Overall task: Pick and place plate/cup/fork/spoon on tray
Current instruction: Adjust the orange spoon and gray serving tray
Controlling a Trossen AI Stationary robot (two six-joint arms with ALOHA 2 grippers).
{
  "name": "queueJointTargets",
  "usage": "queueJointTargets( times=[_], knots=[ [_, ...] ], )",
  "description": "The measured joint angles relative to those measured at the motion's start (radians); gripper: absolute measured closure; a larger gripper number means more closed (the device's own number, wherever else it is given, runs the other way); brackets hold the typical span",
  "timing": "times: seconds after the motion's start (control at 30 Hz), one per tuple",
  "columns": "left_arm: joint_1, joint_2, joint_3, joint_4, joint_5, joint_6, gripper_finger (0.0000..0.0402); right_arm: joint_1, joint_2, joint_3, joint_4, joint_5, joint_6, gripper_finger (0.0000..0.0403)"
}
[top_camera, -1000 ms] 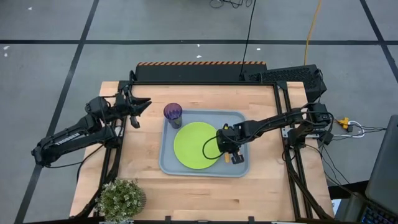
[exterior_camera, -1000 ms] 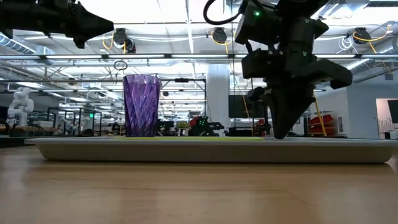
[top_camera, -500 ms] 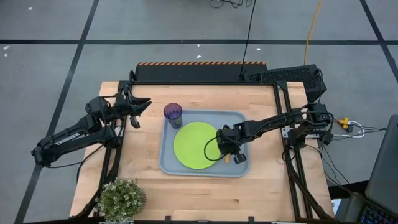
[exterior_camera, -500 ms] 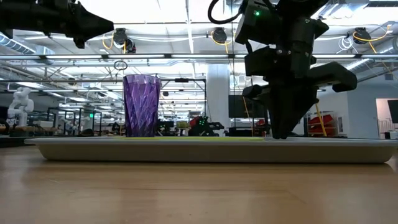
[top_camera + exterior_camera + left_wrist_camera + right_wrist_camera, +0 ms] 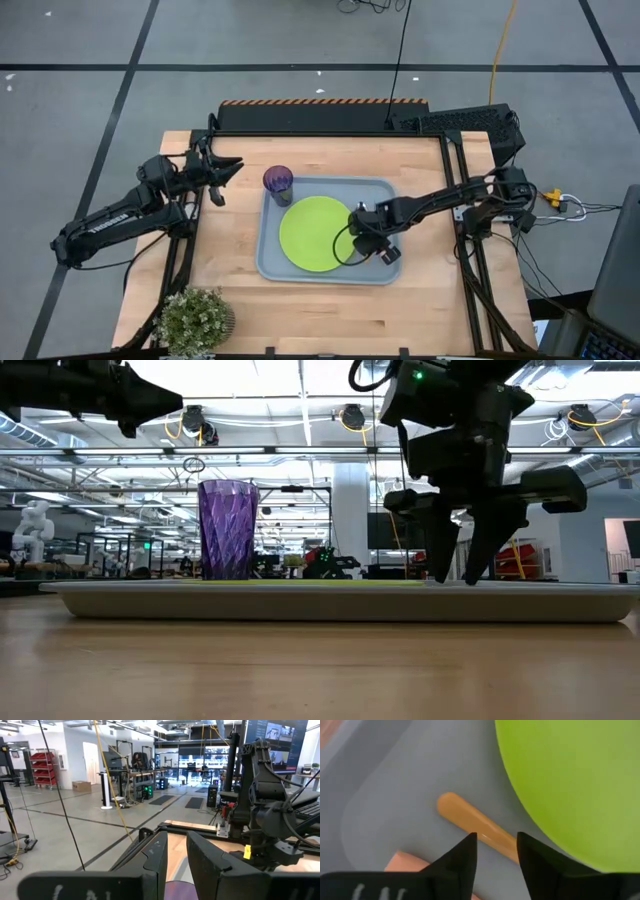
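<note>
The grey-blue tray (image 5: 385, 198) lies mid-table with the lime-green plate (image 5: 310, 235) flat in it. The purple cup (image 5: 278, 182) stands upright in the tray's far left corner. My right gripper (image 5: 371, 250) points steeply down over the tray's right part, open. An orange handle (image 5: 465, 817) lies flat on the tray floor beside the plate and runs between the fingertips. A second orange piece (image 5: 407, 862) lies beside it. Both heads are hidden, so I cannot tell the fork from the spoon. My left gripper (image 5: 225, 168) hovers off the tray's far left corner, slightly open, with nothing in it.
A potted plant (image 5: 195, 318) stands at the table's near left corner. A black frame (image 5: 320, 115) runs along the far edge. Bare wood lies near of the tray and to its right.
My right gripper has rolled about its own axis and opened, staying in the same place low over the tray's right part. The orange handle now lies on the tray between the spread fingers.
</note>
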Motion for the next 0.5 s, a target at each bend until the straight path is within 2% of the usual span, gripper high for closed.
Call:
queueJointTargets(
  times=[0.5],
  knots=[
    [0.000,0.000,0.000,0.000,0.000,-0.001,0.0325,0.003,0.000,0.000,-0.009,0.023,-0.136,0.0223]
  ],
)
